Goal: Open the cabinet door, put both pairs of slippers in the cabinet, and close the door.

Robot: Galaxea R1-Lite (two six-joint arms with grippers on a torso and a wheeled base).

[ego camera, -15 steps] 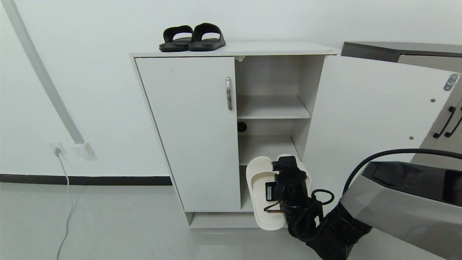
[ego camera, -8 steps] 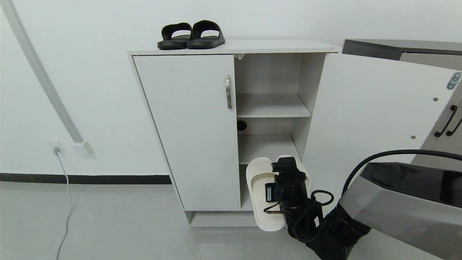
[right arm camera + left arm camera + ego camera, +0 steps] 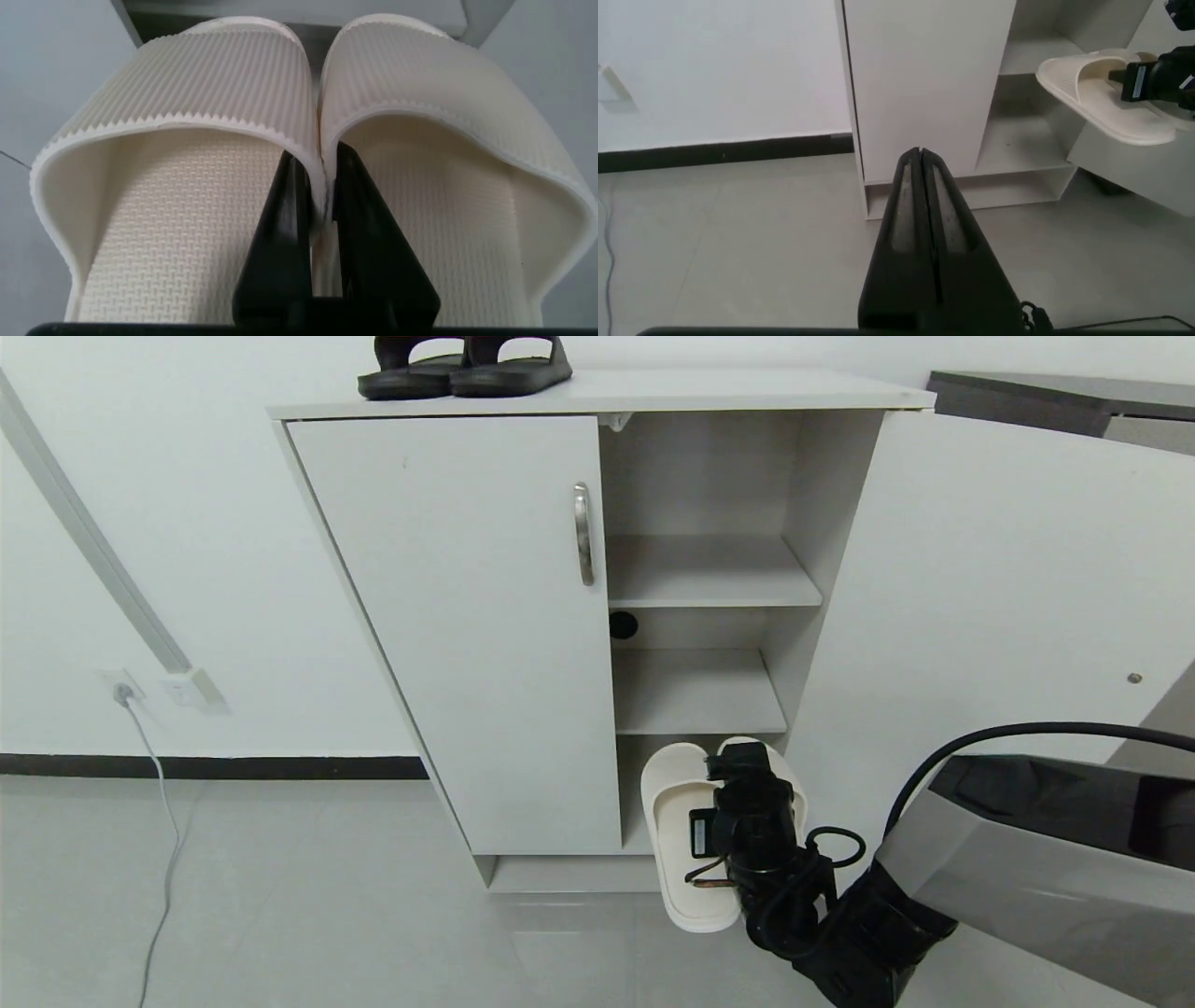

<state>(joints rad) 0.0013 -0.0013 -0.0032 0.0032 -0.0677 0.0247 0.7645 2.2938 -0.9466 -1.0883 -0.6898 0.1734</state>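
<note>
Grey tiled floor point(image 3: 280, 915) nearest, with left gripper point(image 3: 920, 157) low over it, fingers pressed together on nothing, pointing toward cabinet point(image 3: 448, 616) base. Further on, right gripper point(image 3: 322, 177) clamped on the touching inner edges of the white slippers point(image 3: 677, 821), one finger inside each slipper just behind the ribbed straps. Pair held side by side, soles level, off the floor, toes toward the cabinet, heels back along the gripper. Toes at the mouth of the lowest compartment point(image 3: 639, 821), just beside the open right door point(image 3: 980, 588); how far in, cannot tell. Left door shut, metal handle point(image 3: 583, 534) at its inner edge. Two shelves point(image 3: 700, 574) bare behind the open side, round hole point(image 3: 623, 625) in the back panel between them. Black slippers point(image 3: 464, 373) side by side on the cabinet top, over the shut door, well apart from both grippers. White wall behind, socket point(image 3: 121, 691) and cable point(image 3: 163, 859) far left.
</note>
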